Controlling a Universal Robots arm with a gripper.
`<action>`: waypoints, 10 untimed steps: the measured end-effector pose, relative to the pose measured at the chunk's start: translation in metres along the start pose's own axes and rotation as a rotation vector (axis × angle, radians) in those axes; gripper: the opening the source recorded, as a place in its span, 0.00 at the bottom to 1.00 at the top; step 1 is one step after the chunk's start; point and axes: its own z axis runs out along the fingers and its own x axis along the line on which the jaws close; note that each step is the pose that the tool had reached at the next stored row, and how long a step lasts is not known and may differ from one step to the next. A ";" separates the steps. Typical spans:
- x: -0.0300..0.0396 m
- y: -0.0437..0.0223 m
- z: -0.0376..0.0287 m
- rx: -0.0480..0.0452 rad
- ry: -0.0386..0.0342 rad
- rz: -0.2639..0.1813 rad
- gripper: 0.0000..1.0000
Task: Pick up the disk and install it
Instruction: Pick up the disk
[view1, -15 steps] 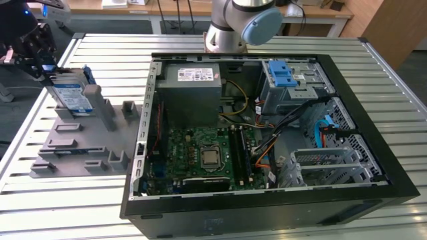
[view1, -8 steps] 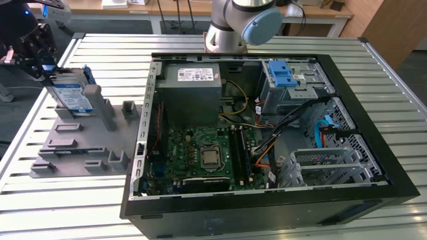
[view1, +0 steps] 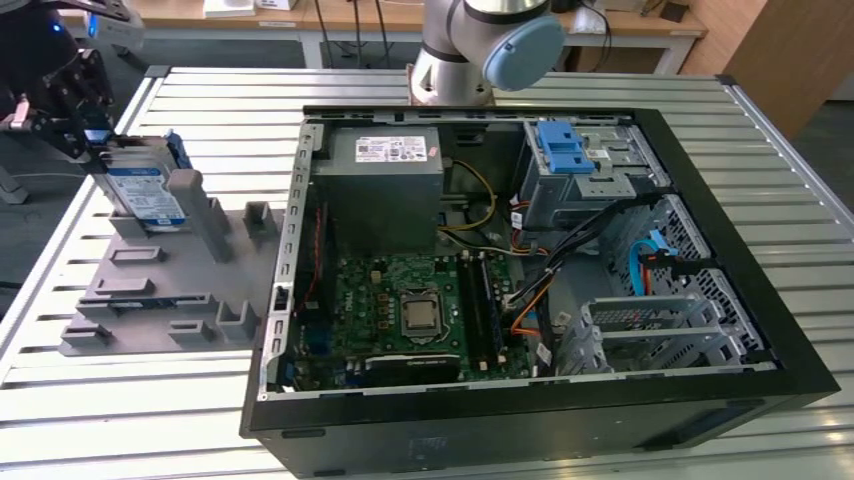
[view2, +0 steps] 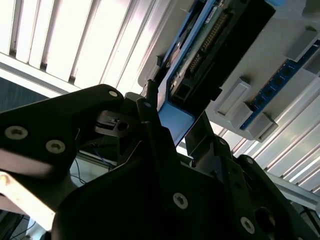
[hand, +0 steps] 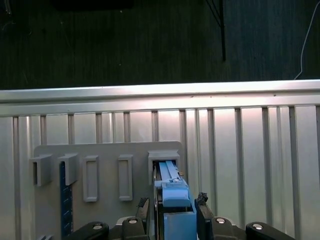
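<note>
The disk (view1: 144, 192), a silver drive with a white-and-blue label in a blue carrier, stands on edge in a slot of the grey holder block (view1: 174, 290) at the exterior view's left, outside the computer case. My gripper (view1: 91, 140) is over its upper end. In the first wrist view the blue carrier edge of the disk (hand: 172, 200) sits between the fingertips (hand: 202, 202), which stand on both sides of it, and the gripper (hand: 172, 204) is still open around it. The second wrist view shows the disk (view2: 200, 55) from its connector side, with the gripper (view2: 175, 125) around its near end.
The open computer case (view1: 787, 360) lies on the slatted metal table (view1: 160, 420). It holds a grey power supply (view1: 387, 180), a motherboard (view1: 414, 310) and a drive cage (view1: 594, 185) with a blue latch (view1: 567, 150). The arm's base (view1: 474, 50) stands behind the case. A blue strip (hand: 62, 200) sits in another holder slot.
</note>
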 end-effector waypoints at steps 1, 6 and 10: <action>-0.0001 0.0000 0.0005 -0.0008 0.0000 0.000 0.48; -0.0004 0.0001 0.0021 -0.0030 0.0001 0.000 0.48; -0.0004 0.0001 0.0023 -0.0035 0.0002 0.000 0.48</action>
